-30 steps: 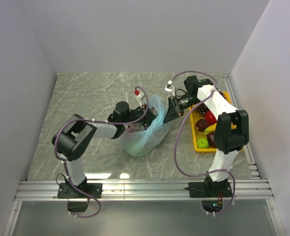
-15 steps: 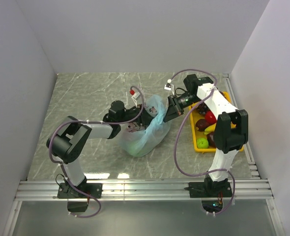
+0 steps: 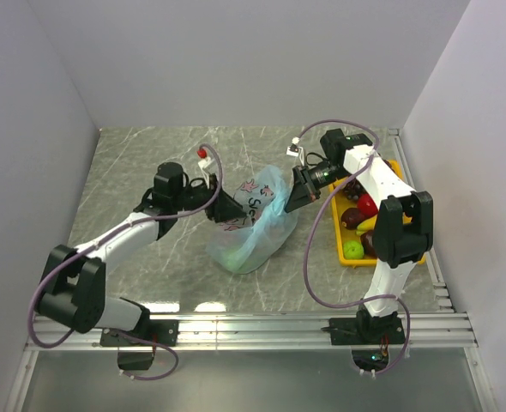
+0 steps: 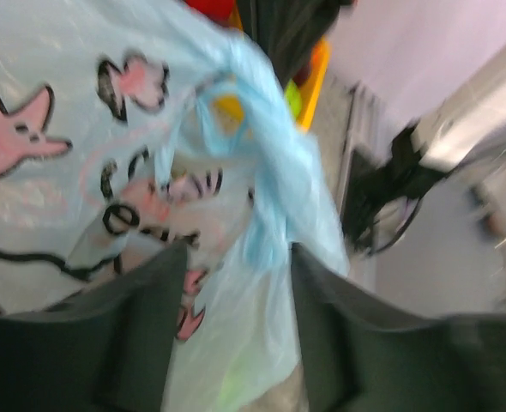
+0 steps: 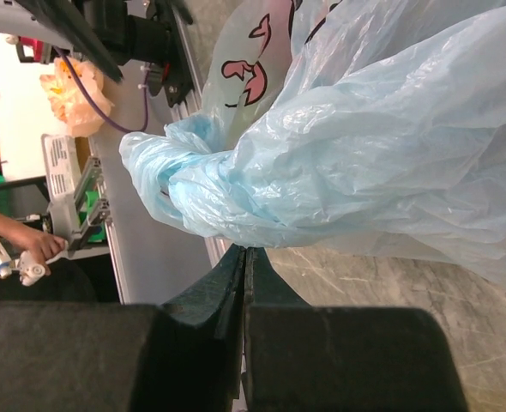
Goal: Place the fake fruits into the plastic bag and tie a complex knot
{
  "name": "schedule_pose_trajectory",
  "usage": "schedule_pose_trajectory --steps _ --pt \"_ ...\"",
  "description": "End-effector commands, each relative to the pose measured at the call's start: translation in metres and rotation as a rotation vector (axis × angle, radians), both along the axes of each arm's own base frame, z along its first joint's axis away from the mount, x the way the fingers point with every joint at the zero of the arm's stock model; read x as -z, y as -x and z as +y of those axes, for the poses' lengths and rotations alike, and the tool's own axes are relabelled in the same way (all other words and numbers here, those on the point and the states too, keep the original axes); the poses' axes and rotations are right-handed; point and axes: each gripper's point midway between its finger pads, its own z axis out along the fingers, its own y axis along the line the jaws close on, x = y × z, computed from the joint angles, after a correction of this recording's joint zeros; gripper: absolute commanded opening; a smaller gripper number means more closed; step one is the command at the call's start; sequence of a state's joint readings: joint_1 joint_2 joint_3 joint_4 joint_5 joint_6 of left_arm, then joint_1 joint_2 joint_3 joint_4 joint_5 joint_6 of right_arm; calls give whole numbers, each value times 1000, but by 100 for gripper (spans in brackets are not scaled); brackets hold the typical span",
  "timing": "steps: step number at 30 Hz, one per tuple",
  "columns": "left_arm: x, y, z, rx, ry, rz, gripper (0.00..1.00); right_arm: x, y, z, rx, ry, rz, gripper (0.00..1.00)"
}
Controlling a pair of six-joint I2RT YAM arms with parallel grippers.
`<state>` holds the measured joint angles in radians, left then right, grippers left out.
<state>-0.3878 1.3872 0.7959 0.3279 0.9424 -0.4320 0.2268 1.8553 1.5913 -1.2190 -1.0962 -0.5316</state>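
Since the left jaws are seen standing apart, with a twisted blue handle (image 4: 266,180) of the plastic bag (image 3: 255,236) hanging lengthwise just ahead of the gap, that strand is judged the thing to be closed on. The right jaws are clenched at the bag's bunched neck (image 5: 197,184) on the opposite side; whether film is pinched cannot be told. The bag is slumped mid-tabletop (image 3: 141,167), with a yellow tray (image 3: 397,165) beside it and pale walls (image 3: 236,60) around.
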Motion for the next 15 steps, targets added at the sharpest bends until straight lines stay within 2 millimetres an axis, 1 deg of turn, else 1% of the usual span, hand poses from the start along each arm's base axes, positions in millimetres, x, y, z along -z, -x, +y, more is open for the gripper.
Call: schedule_pose_trajectory --steps 1,2,3,4,5,9,11,15 --pt "26 23 13 115 -160 -149 59 -10 -5 8 -7 -44 -22 0" --pt "29 29 14 125 -183 -135 60 -10 -3 9 -7 -46 -18 0" --pt "30 30 14 142 -193 -166 60 -10 -4 10 -2 -50 -17 0" --pt "30 30 13 153 -204 -196 67 -10 -4 11 1 -53 -13 0" --pt "30 35 7 177 -209 -211 68 -10 -3 12 1 -57 -10 0" --pt "26 42 -6 216 -228 -284 69 -11 -1 19 -11 -69 -8 0" --pt "23 42 -13 220 -229 -316 68 -13 -1 20 -12 -73 -15 0" --pt "24 29 -17 172 -261 -351 66 -13 1 21 -19 -74 -11 0"
